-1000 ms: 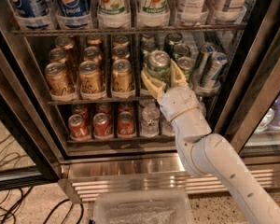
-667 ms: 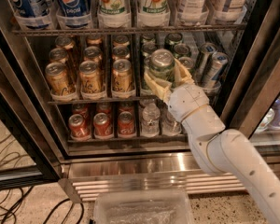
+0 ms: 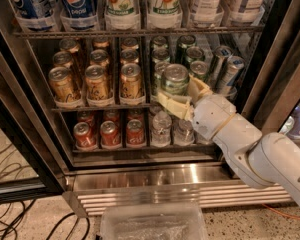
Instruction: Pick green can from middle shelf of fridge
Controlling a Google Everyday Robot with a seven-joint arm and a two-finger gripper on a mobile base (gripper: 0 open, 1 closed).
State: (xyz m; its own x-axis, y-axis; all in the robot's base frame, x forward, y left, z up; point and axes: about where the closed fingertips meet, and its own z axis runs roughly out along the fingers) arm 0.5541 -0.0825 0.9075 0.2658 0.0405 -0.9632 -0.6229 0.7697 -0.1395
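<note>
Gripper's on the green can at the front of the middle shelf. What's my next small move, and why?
Probably draw straight back, out of the fridge. The gripper looks closed around the green can at the front of the middle shelf, with gold cans close beside it; a sideways pull could knock them.

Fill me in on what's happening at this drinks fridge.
A white robot arm reaches into the tall glass-door drinks fridge. Its cream two-finger gripper is closed around a pale green aluminium can at the front of the dark wire middle shelf, right of the gold cans. The can looks held but is not yet out of the fridge.
</note>
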